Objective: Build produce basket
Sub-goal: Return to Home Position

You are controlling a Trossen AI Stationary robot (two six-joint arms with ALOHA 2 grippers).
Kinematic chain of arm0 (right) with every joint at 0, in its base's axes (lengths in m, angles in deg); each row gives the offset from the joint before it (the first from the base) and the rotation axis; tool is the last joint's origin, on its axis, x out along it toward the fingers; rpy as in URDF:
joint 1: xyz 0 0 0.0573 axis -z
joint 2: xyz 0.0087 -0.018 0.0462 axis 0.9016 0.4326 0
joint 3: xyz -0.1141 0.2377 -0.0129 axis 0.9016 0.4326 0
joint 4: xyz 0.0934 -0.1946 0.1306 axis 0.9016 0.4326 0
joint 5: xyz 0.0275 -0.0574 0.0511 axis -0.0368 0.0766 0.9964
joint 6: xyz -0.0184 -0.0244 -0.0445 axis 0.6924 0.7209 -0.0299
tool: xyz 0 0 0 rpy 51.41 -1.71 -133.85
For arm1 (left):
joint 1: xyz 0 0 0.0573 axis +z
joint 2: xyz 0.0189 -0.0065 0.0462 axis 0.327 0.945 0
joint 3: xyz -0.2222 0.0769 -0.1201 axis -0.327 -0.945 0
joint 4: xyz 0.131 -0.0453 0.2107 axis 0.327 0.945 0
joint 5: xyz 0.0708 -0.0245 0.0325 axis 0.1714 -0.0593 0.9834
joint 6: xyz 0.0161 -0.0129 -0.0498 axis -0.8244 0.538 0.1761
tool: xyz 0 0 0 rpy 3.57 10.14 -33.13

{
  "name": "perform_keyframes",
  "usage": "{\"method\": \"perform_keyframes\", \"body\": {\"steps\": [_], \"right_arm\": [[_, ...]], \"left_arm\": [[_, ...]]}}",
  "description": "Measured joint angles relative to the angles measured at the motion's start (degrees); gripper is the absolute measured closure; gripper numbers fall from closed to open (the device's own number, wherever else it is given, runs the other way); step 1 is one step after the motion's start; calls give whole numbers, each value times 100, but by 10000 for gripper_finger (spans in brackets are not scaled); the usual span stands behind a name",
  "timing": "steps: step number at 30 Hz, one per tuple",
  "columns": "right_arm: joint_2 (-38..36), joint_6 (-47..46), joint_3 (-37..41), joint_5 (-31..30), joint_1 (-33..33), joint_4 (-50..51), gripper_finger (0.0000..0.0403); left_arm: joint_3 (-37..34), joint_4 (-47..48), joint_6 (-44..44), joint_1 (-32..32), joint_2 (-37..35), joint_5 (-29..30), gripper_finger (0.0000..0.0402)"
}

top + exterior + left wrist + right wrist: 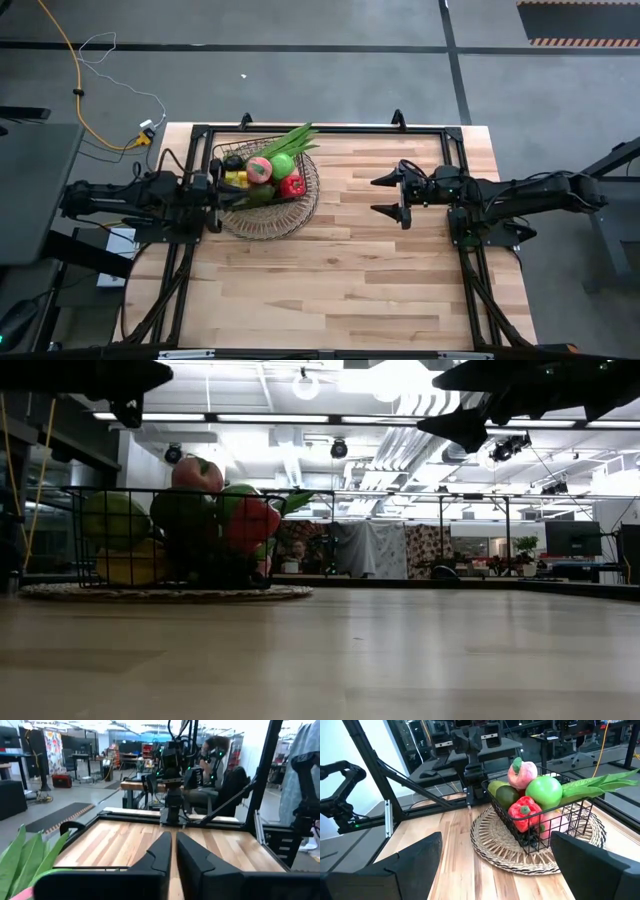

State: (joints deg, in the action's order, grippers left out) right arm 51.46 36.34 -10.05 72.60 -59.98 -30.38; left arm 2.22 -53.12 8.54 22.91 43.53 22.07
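The dark wire basket (268,190) stands on a round woven mat (490,845) at the table's far left. It holds the produce: a pink peach (522,771), a green apple (545,791), a red pepper (524,812), a dark green piece (506,796), a yellow piece (237,178) and long green leafy stalks (600,782) that stick out over the far rim. My left gripper (173,837) is shut with nothing between its fingers. It hovers level at the basket's left side (232,196) and points toward the right arm. My right gripper (378,196) hangs open to the basket's right and points at it.
A black frame (330,129) runs along the table's far edge and down both sides beside the arms. Bare wood (330,280) fills the near half of the table and the gap between the basket and my right gripper. A person (212,755) sits in the room beyond the table.
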Motion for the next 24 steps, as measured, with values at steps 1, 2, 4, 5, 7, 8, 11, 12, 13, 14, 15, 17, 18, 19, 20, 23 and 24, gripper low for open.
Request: {"method": "perform_keyframes", "body": {"steps": [1, 2, 4, 5, 7, 8, 11, 12, 13, 14, 15, 17, 18, 19, 20, 23, 24], "right_arm": [[0, -1, 0, 0, 0, 0, 43], [0, -1, 0, 0, 0, -2, 43], [0, 0, 0, -2, 0, -18, 43], [0, 0, 0, -2, 0, -25, 43], [0, 0, 0, -2, 0, -24, 43], [0, 0, 0, -2, 0, -25, 43], [0, 0, 0, -2, 0, -25, 43], [0, 0, 0, -2, 0, -24, 43], [0, 0, 0, -2, 0, -24, 43], [0, 0, 0, -2, 0, -24, 43], [0, 0, 0, -1, 0, -25, 43], [0, 2, 0, -2, 2, -24, 43], [0, 2, 0, -2, 0, -24, 43], [0, 1, 0, -2, 2, -24, 43], [0, 1, 0, -2, 1, -24, 43], [0, 0, 0, -2, 2, -24, 43], [0, 0, 0, -1, 1, -24, 43]], "left_arm": [[-34, -16, 8, -22, -49, 3, 389], [-97, -66, 24, -32, -103, 11, 388], [-302, -189, 95, -54, -228, 55, 384], [-436, -263, 143, -58, -290, 111, 387], [-733, -502, 222, -56, -431, 156, 397], [-896, -667, 275, -56, -509, 159, 399], [-1289, -995, 438, -56, -726, 144, 399], [-1398, -1060, 469, -56, -797, 144, 400], [-1494, -1101, 493, -56, -870, 142, 401], [-1591, -1143, 527, -56, -946, 142, 401], [-1687, -1204, 572, -56, -1010, 142, 401], [-1752, -1036, 629, -56, -1135, 142, 401], [-1748, -983, 654, -56, -1176, 142, 401], [-1744, -942, 693, -56, -1218, 140, 401], [-1743, -920, 710, -56, -1256, 127, 401], [-1742, -954, 744, -56, -1362, -30, 401], [-1741, -972, 745, -56, -1412, -93, 401]]}}
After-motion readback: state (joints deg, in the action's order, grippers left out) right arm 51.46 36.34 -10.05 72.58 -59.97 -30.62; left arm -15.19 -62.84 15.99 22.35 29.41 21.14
